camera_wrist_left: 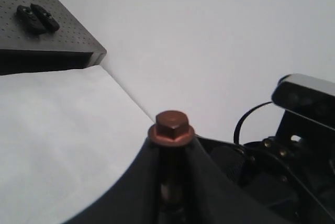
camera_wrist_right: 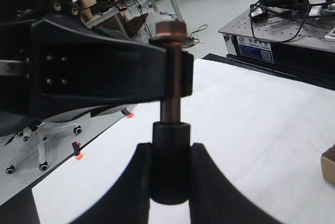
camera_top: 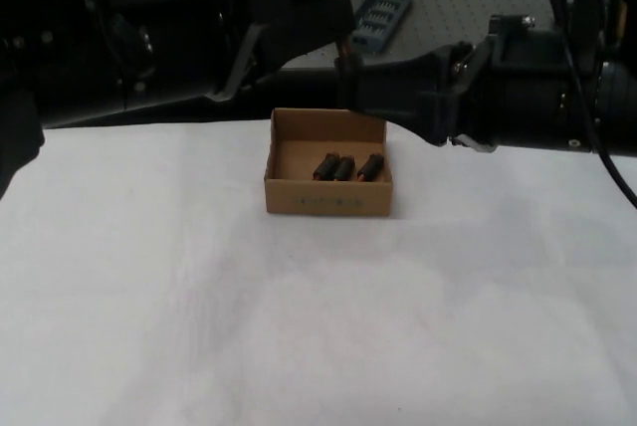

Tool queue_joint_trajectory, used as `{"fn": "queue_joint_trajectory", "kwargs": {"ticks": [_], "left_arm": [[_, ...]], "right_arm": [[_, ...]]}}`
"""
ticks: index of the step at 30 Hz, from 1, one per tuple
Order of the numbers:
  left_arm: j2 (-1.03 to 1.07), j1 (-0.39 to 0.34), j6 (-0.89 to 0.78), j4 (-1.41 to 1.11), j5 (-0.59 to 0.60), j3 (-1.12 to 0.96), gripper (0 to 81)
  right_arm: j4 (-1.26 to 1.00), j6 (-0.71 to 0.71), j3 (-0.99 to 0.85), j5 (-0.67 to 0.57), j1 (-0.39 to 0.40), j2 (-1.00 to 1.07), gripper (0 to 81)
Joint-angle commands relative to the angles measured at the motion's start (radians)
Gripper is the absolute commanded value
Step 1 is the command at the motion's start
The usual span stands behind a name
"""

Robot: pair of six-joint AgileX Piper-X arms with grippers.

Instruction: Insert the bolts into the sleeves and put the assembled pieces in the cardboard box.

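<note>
Now the left gripper (camera_wrist_left: 171, 153) is pinching the bolt (camera_wrist_left: 171, 126), seemingly entering the sleeve (camera_wrist_right: 171, 162) the right gripper (camera_wrist_right: 170, 148) is clasping; next needs straight pushing.

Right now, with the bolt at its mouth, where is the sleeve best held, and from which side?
Grip the sleeve across its round wall, approaching from the end away from the bolt. Its open mouth faces the bolt's shank, so that end should stay clear; the right gripper holds it this way.
</note>
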Motion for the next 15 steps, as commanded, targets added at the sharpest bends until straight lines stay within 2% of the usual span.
{"fn": "queue_joint_trajectory", "kwargs": {"ticks": [1, 7, 15], "left_arm": [[-0.011, 0.003, 0.038, -0.011, 0.102, -0.008, 0.6], [-0.011, 0.003, 0.111, 0.067, 0.279, -0.008, 0.6], [-0.011, 0.003, 0.148, 0.098, 0.266, -0.008, 0.6]], "right_arm": [[-0.024, 0.002, -0.007, 0.063, -0.028, -0.001, 2.0], [-0.024, 0.002, -0.007, 0.063, -0.031, -0.001, 2.0], [-0.024, 0.002, -0.007, 0.047, -0.030, -0.001, 2.0]]}}
